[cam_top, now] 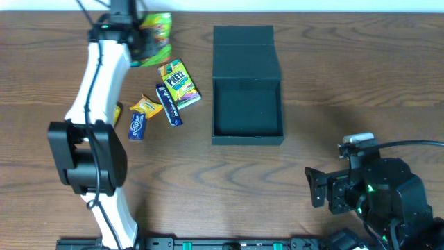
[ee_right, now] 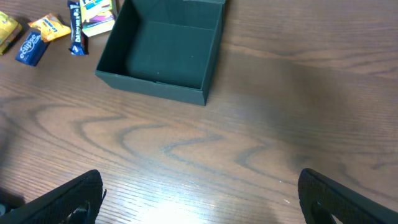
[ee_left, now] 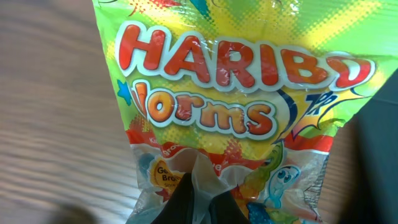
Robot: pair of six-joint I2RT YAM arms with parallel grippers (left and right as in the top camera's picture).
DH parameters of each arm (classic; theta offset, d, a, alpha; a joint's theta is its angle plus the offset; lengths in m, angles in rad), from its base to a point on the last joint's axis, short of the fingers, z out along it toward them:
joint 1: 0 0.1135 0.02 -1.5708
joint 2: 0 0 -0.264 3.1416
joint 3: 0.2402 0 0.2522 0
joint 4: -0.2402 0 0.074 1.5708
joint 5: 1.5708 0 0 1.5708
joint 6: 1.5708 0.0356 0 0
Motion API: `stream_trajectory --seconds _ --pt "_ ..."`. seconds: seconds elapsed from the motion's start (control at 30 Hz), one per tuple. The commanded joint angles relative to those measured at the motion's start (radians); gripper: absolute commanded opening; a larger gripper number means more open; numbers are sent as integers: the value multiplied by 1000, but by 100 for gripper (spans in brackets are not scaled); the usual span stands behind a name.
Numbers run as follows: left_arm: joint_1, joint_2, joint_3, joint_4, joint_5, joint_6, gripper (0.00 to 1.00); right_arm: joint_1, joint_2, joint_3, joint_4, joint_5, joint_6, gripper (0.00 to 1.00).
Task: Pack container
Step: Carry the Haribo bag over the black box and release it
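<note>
Brown wood-grain tabletop is stretching across every view, with a pale strip edging the far side overhead. Sitting near the middle, toward the far edge, is the dark teal-black square cardboard container (cam_top: 247, 139), its flap lid lying open behind it and its inside showing only bare floor.

Well to its left, the left gripper (ee_left: 198, 198) is reaching toward the far edge and seems to be pinching the shiny yellow-green Haribo Worms gummy bag (ee_left: 236, 93). A peak of clear film is bunching up between the dark fingertips, so the fingers are looking clamped on a thin fold rather than on the bag's body. That is the main risk: a grip on so little slippery film could be letting go mid-carry. The floppy bag could also be sagging and snagging on the container's left wall, or draping over the rim.

Swinging low toward the box could be knocking the loose snacks lying between (a yellow-green Pretz box (cam_top: 179, 83), a dark blue bar (cam_top: 168, 104), an orange-yellow wrapped sweet (cam_top: 146, 105), a small blue packet (cam_top: 137, 126)).

The left arm is extending long and nearly straight from its near-edge base. The right gripper (ee_right: 199, 199) is sitting near the table's near right corner, fingers spread wide and holding nothing, facing the container from well apart.
</note>
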Motion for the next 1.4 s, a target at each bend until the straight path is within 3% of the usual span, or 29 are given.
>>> stream_trajectory --seconds 0.0,0.17,0.53,0.7,0.9,1.37 --pt "-95 -28 30 -1 1 -114 6 -9 -2 7 -1 7 -10 99" --pt "-261 -16 29 8 -7 -287 6 -9 -2 7 -1 7 -10 99" --pt "-507 8 29 46 -11 -377 6 -9 -2 7 -1 7 -11 99" --pt "-567 8 26 -23 -11 -389 6 -10 -2 7 -1 7 -10 99" --pt "-598 10 10 -122 -97 -525 6 -9 -2 7 -1 7 -10 99" --pt "-704 10 -186 -33 -175 -555 6 -9 -2 7 -1 7 -10 99"
